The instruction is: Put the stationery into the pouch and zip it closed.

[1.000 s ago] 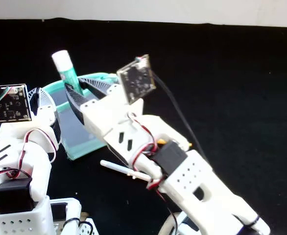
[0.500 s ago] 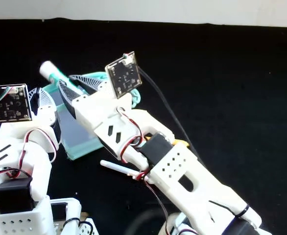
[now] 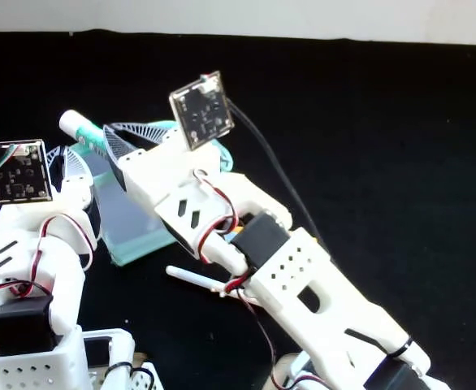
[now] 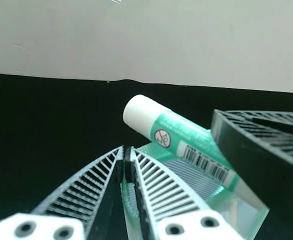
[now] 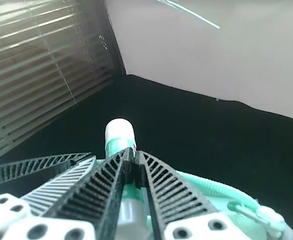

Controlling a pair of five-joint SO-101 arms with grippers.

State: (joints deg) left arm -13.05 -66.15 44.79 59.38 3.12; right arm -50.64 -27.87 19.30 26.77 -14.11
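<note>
Gripping the glue stick [image 3: 80, 126] in the high view, the right end effector [image 3: 112, 145] is holding it tilted over the teal pouch [image 3: 132, 231], far left on the desk [image 3: 384, 122]. Left wrist view: the left end effector [image 4: 127, 160] is pinching the pouch's edge, fingers together. Right wrist view: the stick's white cap is poking past the clamped fingers.

Teal-green glue stick [image 3: 80, 127], white cap, black barcode stripes on white label. Translucent mint pouch [image 3: 128, 223]. Black ribbed-lattice right gripper [image 5: 131, 152] on white arm [image 3: 303, 284]. Black table [image 3: 384, 122]. White thin rod [image 3: 193, 279], lower centre.
</note>
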